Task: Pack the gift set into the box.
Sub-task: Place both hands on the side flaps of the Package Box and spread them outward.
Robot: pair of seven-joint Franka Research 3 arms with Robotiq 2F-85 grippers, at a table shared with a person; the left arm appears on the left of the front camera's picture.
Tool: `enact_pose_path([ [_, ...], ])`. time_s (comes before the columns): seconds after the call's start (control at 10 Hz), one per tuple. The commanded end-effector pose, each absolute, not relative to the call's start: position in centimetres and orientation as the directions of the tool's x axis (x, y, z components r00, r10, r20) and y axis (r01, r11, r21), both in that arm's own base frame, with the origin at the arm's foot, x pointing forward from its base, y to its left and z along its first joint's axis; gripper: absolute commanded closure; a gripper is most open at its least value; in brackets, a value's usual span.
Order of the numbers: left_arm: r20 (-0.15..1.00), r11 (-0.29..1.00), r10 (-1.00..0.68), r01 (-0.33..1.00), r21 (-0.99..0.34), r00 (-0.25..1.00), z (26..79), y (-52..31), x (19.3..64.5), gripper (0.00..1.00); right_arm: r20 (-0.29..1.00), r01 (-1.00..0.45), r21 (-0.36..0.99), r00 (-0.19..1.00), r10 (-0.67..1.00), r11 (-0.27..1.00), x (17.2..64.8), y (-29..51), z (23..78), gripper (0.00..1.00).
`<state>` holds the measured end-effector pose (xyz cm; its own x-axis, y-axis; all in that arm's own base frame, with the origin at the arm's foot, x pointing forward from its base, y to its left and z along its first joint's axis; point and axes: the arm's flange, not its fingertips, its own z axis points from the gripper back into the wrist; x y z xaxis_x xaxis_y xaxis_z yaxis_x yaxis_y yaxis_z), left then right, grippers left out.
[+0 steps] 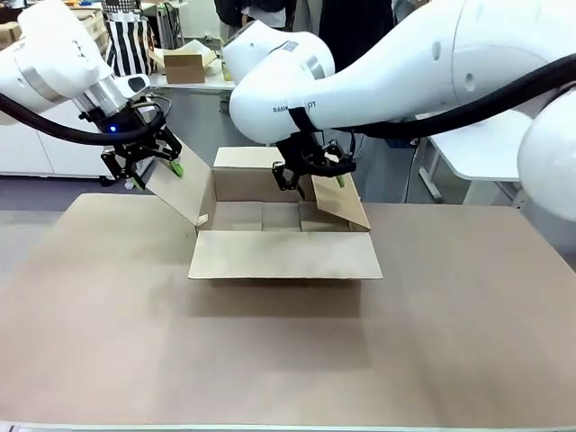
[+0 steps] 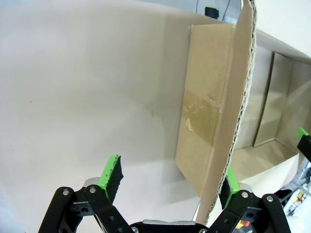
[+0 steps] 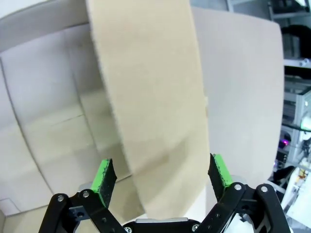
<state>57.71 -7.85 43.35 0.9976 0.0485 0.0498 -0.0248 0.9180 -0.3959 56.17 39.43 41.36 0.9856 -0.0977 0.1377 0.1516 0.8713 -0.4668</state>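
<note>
My left gripper (image 1: pixel 148 162) spreads wide around the left flap of the box (image 1: pixel 283 234); my right gripper (image 1: pixel 310 175) spreads wide around the right flap, the box open below both.

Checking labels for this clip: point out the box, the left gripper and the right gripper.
box (image 1: pixel 284 256): front view, on the near flap folded outward.
left gripper (image 2: pixel 170 182): left wrist view, midway between its fingertips.
right gripper (image 3: pixel 163 174): right wrist view, midway between its fingertips.
</note>
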Motion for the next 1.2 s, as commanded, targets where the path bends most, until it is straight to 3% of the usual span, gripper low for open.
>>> enact_pose_path([
  [0.0,0.055,0.924,0.045,-0.021,-0.382,0.997,43.5,-7.7,57.5,0.00,0.139,0.150,-0.481,0.986,-0.093,0.864,55.8,36.9,42.6,0.00],
  [0.5,0.055,0.924,0.045,-0.021,-0.382,0.997,43.5,-7.7,57.5,0.00,0.110,0.224,-0.252,0.973,-0.202,0.941,53.5,25.5,48.6,0.00],
  [0.9,0.055,0.924,0.045,-0.021,-0.382,0.997,43.5,-7.7,57.5,0.00,-0.038,0.205,-0.025,0.978,-0.206,0.978,53.4,16.6,46.4,0.00],
  [1.1,0.055,0.924,0.045,-0.021,-0.382,0.997,43.5,-7.7,57.5,0.00,-0.033,0.202,0.139,0.979,-0.199,0.970,52.8,13.6,44.4,0.00],
])
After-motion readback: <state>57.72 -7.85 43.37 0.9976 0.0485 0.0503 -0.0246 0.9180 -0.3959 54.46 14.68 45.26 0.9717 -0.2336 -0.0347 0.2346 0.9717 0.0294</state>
